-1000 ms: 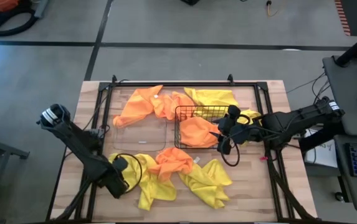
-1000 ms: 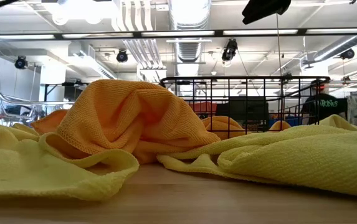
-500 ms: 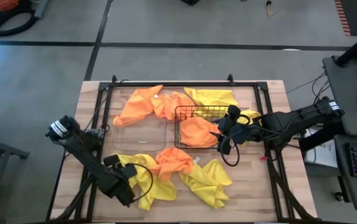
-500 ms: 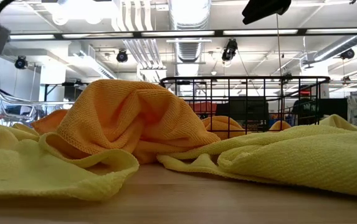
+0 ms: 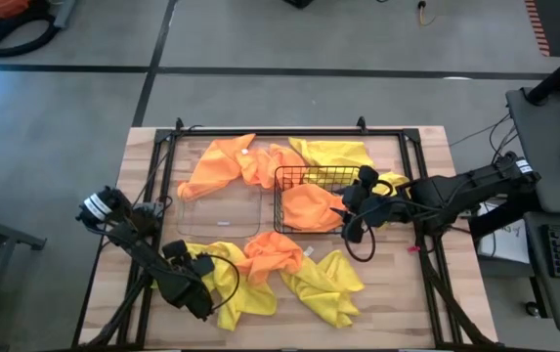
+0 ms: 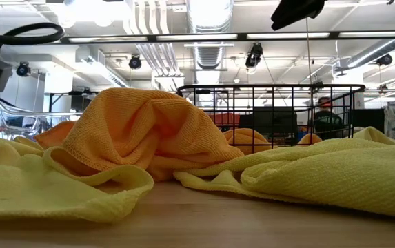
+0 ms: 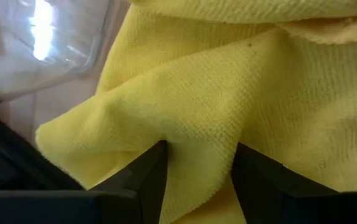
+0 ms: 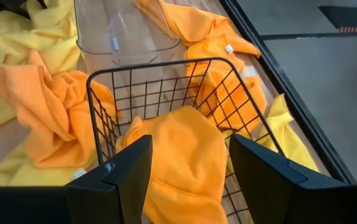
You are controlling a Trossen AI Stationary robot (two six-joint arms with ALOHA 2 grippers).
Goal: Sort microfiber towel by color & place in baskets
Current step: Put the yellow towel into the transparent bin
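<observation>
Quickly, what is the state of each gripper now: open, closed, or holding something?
Left gripper: open, fingers pressed onto a bright yellow microfiber towel, not yet gripping it.
Right gripper: open, empty, above the black wire basket.

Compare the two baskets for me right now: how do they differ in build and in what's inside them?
The wire basket is a black grid; the clear basket is see-through plastic. The wire basket holds an orange towel; the clear basket shows no towel inside. The right gripper hovers open at the wire basket's edge, while the left gripper works a yellow towel in front of the clear one. Both are rectangular, similar in size, side by side.
</observation>
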